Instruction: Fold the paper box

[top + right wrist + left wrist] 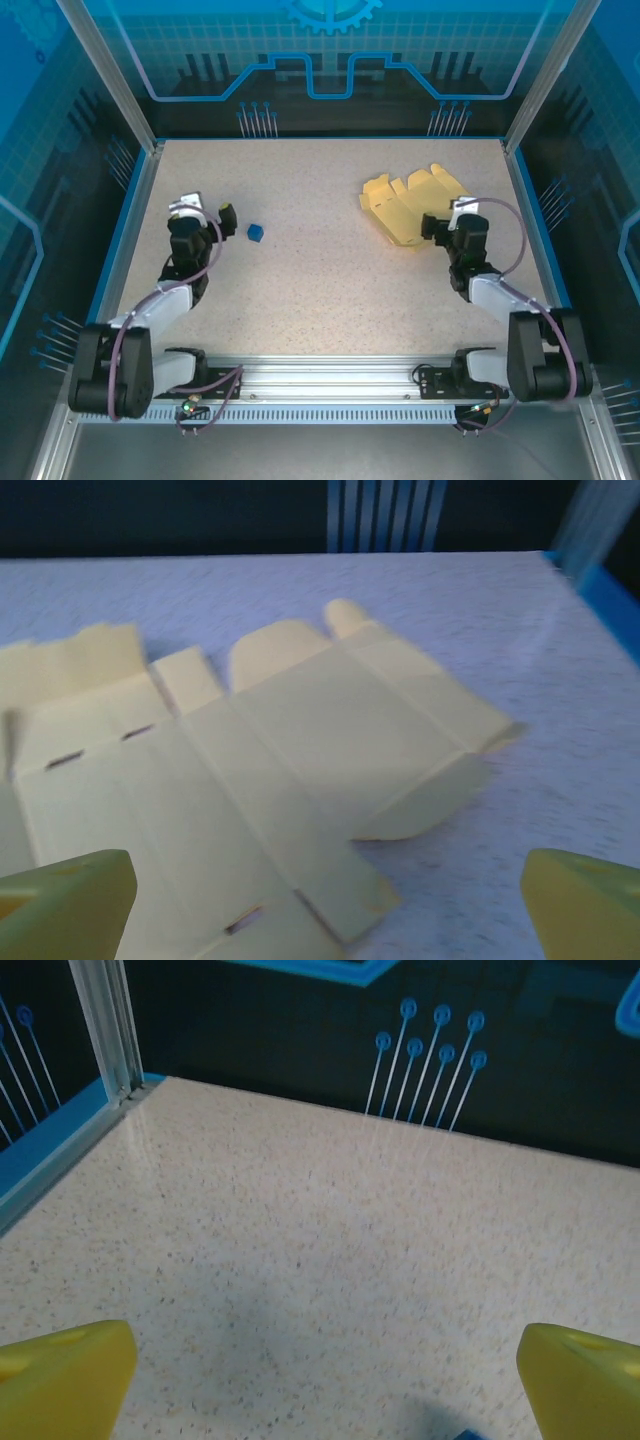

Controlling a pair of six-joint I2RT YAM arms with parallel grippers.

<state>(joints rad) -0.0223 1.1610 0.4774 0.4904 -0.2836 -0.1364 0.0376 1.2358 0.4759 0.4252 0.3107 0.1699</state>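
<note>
Pale yellow die-cut card sheet, the paper box [405, 208], lies flat at far right, under the wide-open right gripper [443, 226]. Right wrist adds creases and slots. Overhead: small blue cube [255, 232] beside left gripper [207, 212], wide, empty.
</note>
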